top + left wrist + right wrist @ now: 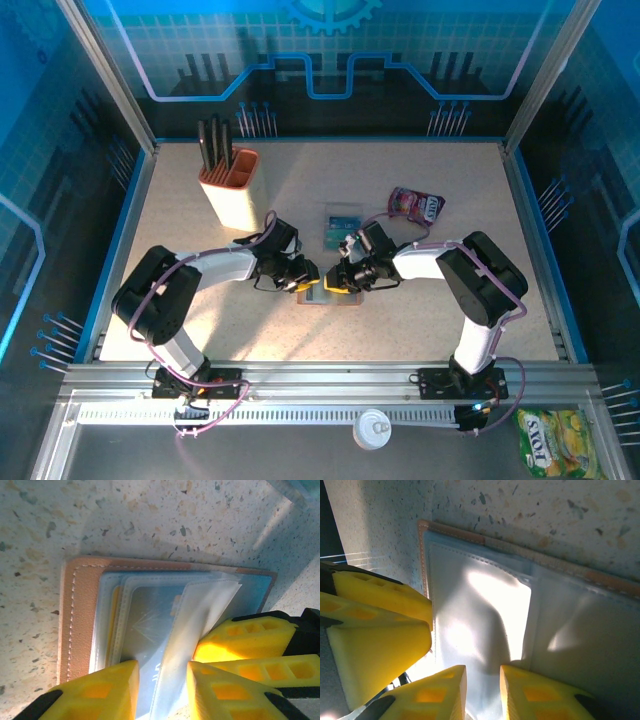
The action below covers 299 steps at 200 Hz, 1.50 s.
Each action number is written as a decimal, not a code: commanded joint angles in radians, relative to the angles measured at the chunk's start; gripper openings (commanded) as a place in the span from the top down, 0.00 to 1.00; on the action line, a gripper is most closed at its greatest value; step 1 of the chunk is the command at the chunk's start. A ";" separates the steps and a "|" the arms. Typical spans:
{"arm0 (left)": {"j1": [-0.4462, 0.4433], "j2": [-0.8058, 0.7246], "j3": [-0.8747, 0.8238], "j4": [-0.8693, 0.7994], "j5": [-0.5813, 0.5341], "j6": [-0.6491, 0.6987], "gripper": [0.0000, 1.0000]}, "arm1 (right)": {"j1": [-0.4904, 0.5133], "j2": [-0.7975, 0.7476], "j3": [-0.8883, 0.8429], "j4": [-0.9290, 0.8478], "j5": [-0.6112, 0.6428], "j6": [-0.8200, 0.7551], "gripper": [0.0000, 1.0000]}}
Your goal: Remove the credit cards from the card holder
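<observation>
The card holder [320,294] lies open on the table between both grippers; its brown leather [82,620] frames grey-blue pockets. A bluish credit card [145,625] sits in a clear pocket, with a yellow-tan card's edge [114,615] beside it. My left gripper [162,692] has a lifted clear sleeve and the card's lower end between its narrow jaws; whether the card itself is pinched I cannot tell. My right gripper [482,692] is partly open over the holder's other pocket flap [470,610]. Its fingers [245,635] press close beside the left gripper's.
An orange-and-cream knife block [229,188] stands at the back left. A flat clear case with teal inside [342,225] lies just behind the grippers, and a purple-pink snack pouch [416,204] beyond it to the right. A metal rail [320,380] borders the near edge.
</observation>
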 commanded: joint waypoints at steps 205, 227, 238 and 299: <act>-0.054 0.041 0.109 0.046 0.095 -0.035 0.81 | -0.121 -0.247 -0.078 -0.055 0.002 -0.018 0.71; -0.068 0.072 0.133 0.051 0.098 -0.038 0.82 | -0.138 -0.270 -0.089 -0.073 0.003 -0.027 0.71; -0.073 0.088 0.148 0.055 0.102 -0.039 0.82 | -0.145 -0.277 -0.095 -0.078 0.003 -0.031 0.71; -0.104 0.168 0.209 0.072 0.122 -0.046 0.81 | -0.167 -0.312 -0.117 -0.097 0.000 -0.035 0.71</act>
